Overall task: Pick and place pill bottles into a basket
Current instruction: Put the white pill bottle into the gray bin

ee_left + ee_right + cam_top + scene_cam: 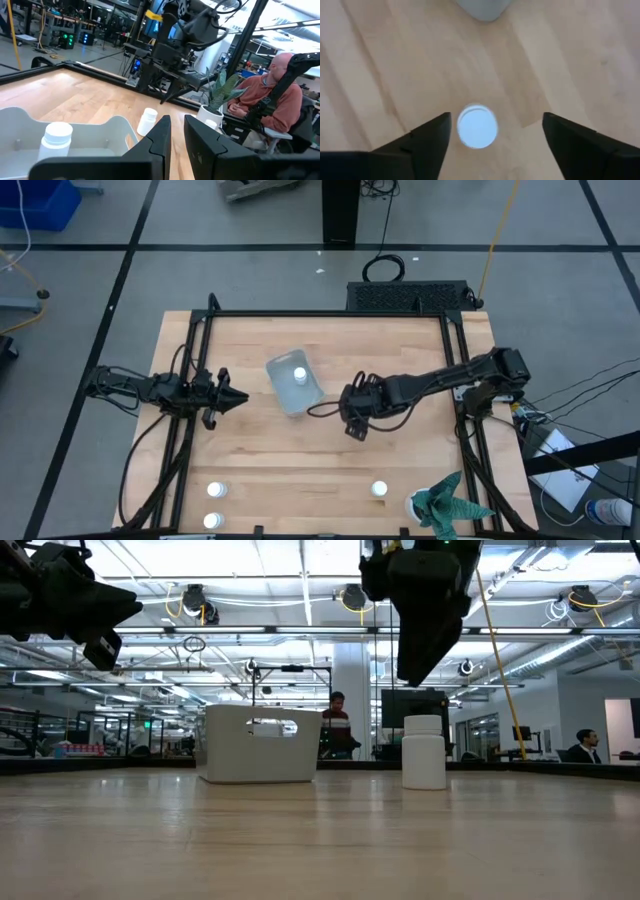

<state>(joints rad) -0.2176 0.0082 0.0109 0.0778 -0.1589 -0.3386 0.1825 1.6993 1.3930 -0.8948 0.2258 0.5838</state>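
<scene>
Five pill bottles are in play. One (299, 374) stands inside the basket (283, 393), which sits a little left of the table's (300, 470) middle. Another bottle (477, 126) stands upright on the bare wood just beside the basket, directly under the right gripper (495, 135). That gripper points straight down with its fingers (432, 137) spread wide on either side of the white cap, touching nothing. From table height this bottle (424, 751) shows free on the wood, the dark gripper hanging above it.

The three other bottles stand near the front edge: two (215, 491) (211, 521) toward the left corner and one (379, 489) toward the right, close to the green plant in its white pot.

The left gripper (236, 396) waits at the left side of the table, aimed at the basket, its fingers (159, 137) drawn nearly together and holding nothing. A person in a reddish top (272, 107) sits beyond the table.
</scene>
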